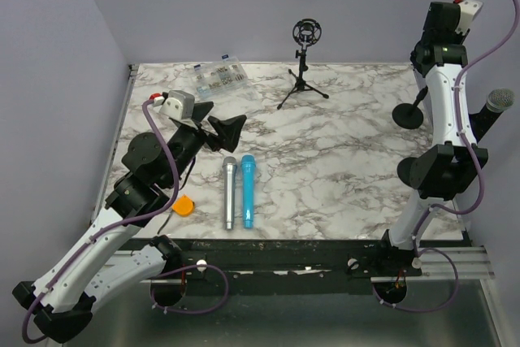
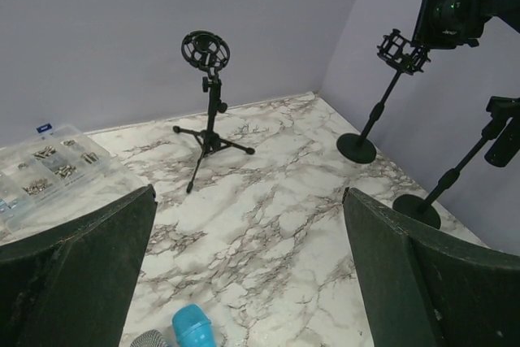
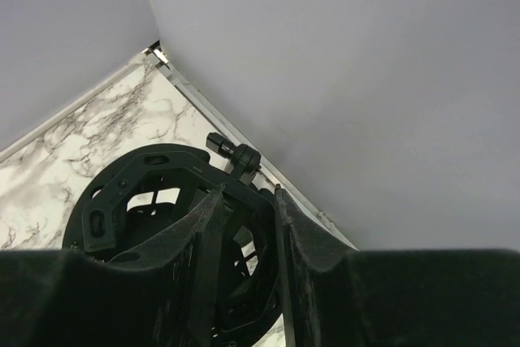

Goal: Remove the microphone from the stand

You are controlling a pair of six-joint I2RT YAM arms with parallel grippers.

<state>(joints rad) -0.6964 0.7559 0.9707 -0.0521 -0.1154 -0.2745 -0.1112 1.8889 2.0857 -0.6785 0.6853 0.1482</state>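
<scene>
A microphone (image 1: 500, 101) with a grey mesh head sits in a stand at the far right edge, partly hidden behind my right arm; its clip and stand (image 2: 494, 123) also show in the left wrist view. My right gripper (image 3: 246, 197) is high at the back right, its fingers closed over the rim of the black shock mount (image 3: 122, 193) of another round-based stand (image 1: 408, 114). That mount holds no microphone. My left gripper (image 2: 248, 201) hangs wide open over the left of the table, holding nothing.
A silver microphone (image 1: 230, 193) and a blue microphone (image 1: 247, 191) lie side by side at the front middle. A tripod stand (image 1: 303, 71) with a bare shock mount stands at the back. A clear parts box (image 1: 218, 75) lies back left, an orange piece (image 1: 184, 206) front left.
</scene>
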